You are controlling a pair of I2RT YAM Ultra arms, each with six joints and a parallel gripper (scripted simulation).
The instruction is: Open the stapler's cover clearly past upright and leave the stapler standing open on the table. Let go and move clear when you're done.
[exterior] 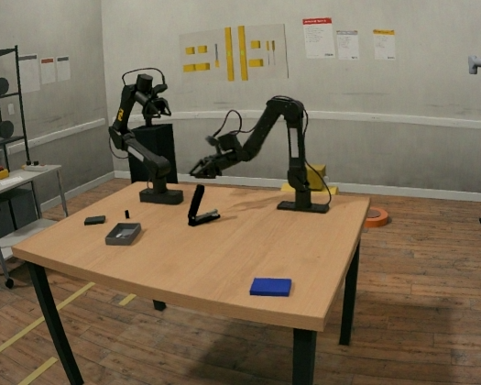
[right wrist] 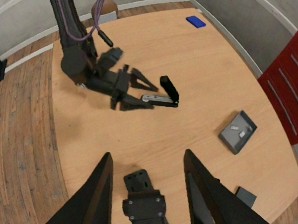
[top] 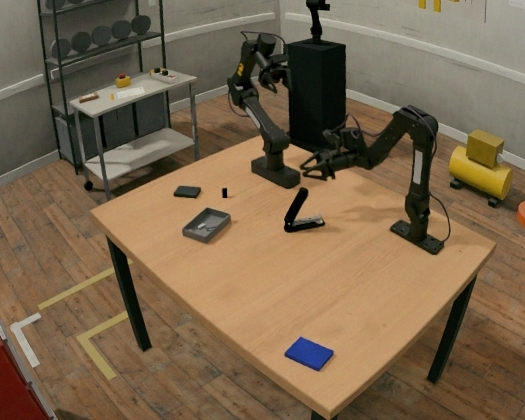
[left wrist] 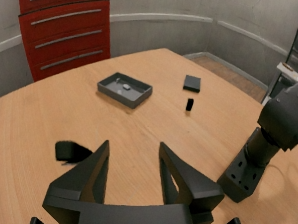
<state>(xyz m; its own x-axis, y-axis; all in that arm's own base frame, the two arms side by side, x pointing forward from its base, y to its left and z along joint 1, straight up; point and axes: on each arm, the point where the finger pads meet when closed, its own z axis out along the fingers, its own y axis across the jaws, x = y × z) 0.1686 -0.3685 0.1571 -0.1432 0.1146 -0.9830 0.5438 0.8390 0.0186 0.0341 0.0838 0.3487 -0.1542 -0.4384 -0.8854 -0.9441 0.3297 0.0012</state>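
Note:
The black stapler [top: 302, 212] stands on the table middle. Its base lies flat and its cover [top: 296, 202] is raised steeply, leaning slightly toward the base side; it also shows in the exterior view [exterior: 201, 208]. My left gripper [top: 318, 172] hovers above and behind the stapler, open and empty, apart from it. In the left wrist view the open fingers frame bare table, with the cover's tip [left wrist: 69, 151] to their left. My right gripper [top: 272, 75] is open and empty, held high over its base. The right wrist view [right wrist: 148, 156] looks down on the stapler [right wrist: 156, 96].
A grey tray [top: 207, 224], a flat black pad [top: 187, 191] and a small black piece [top: 224, 192] lie to the left. A blue pad [top: 309, 353] lies near the front edge. The arm bases [top: 275, 172] [top: 417, 235] and a black pedestal [top: 316, 92] stand behind.

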